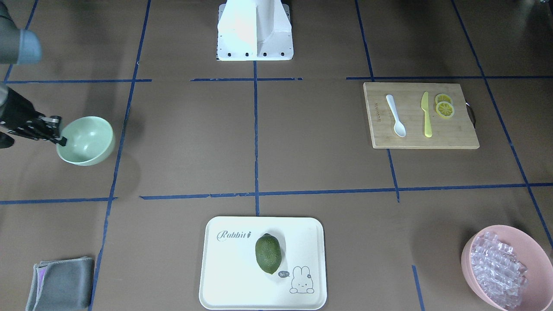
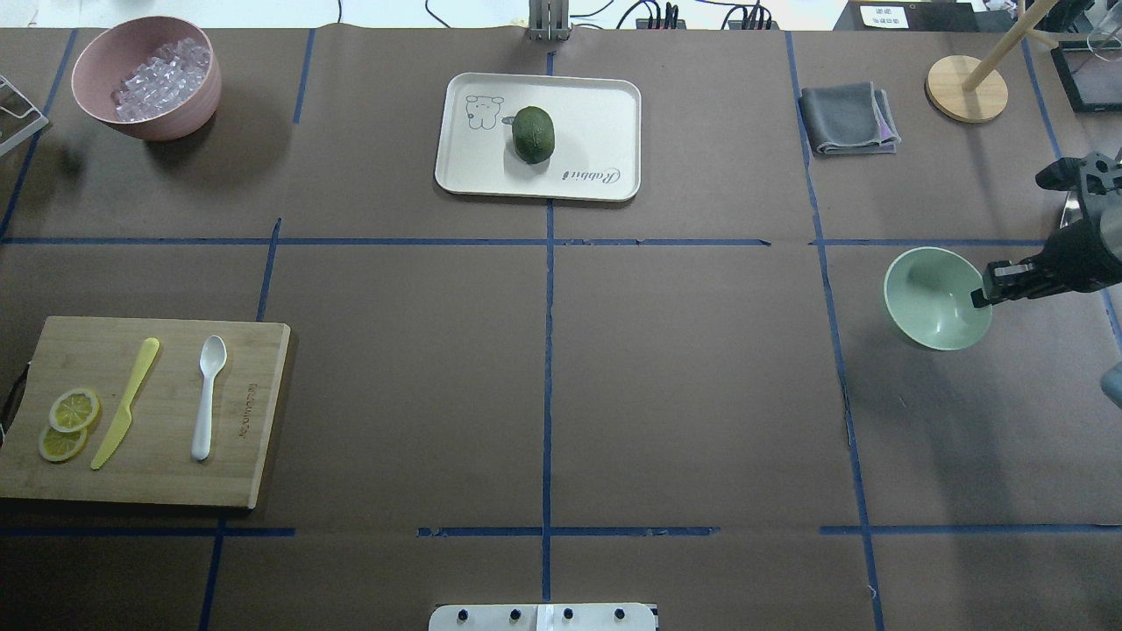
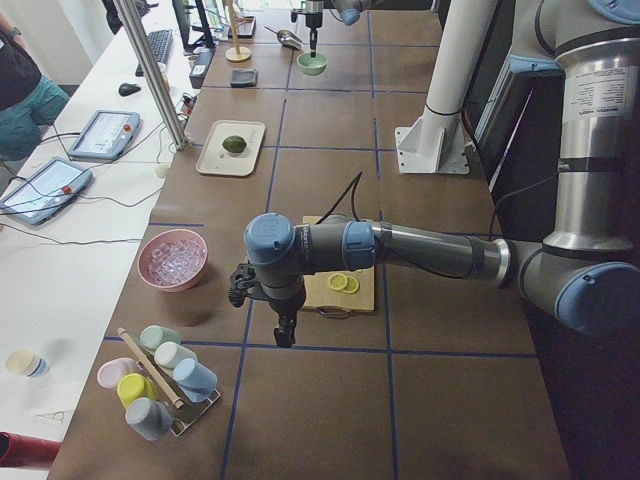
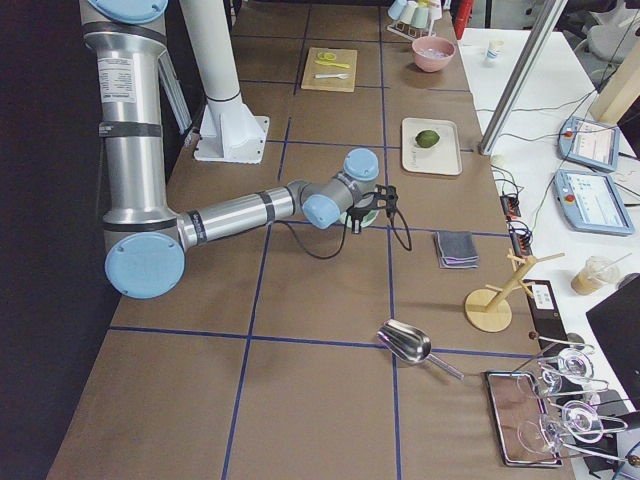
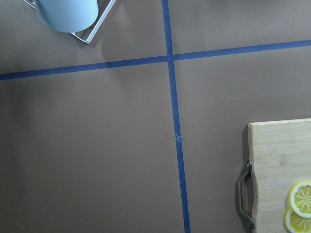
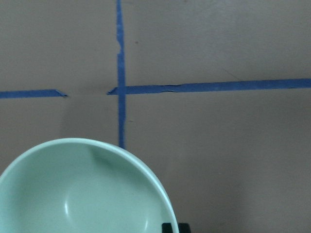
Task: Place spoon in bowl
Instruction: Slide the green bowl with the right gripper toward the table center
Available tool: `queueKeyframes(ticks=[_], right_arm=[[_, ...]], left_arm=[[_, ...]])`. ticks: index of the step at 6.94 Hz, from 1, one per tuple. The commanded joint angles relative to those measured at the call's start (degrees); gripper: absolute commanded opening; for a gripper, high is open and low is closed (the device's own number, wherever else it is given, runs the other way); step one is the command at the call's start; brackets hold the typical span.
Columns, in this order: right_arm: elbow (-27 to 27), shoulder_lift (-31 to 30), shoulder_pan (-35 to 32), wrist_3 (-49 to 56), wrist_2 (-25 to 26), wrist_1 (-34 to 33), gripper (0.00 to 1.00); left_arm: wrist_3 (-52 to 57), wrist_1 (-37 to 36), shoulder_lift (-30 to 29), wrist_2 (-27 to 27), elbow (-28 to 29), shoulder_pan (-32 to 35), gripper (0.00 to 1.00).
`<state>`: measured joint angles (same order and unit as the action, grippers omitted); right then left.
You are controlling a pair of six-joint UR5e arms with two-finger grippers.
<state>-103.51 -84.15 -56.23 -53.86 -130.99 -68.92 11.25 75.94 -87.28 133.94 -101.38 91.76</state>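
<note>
The white spoon lies on a wooden cutting board, scoop toward the operators' side; it also shows in the overhead view. The mint-green bowl is far across the table, seen from above and in the right wrist view. My right gripper is shut on the bowl's rim, and the bowl looks slightly tilted. My left gripper hangs beyond the cutting board's end near a cup rack; I cannot tell if it is open or shut.
A yellow knife and lemon slices share the board. A white tray holds a green fruit. A pink bowl of clear pieces, a grey cloth, a cup rack and a metal scoop stand around the edges.
</note>
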Motion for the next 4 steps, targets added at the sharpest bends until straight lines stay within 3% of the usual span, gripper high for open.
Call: queueKeyframes(ticks=[1, 3, 4], right_arm=[[-1.9, 12.3, 9.2, -13.3, 6.7, -10.2, 0.00], [-0.4, 21.9, 20.9, -26.4, 17.0, -15.5, 0.00], [2.2, 25.8, 24.5, -31.3, 19.2, -15.5, 0.00]], left_arm=[[-0.1, -0.1, 0.0, 0.0, -0.4, 0.0, 1.00], [-0.2, -0.1, -0.1, 0.0, -0.4, 0.0, 1.00], [-0.2, 0.0, -0.1, 0.0, -0.3, -0.1, 1.00]])
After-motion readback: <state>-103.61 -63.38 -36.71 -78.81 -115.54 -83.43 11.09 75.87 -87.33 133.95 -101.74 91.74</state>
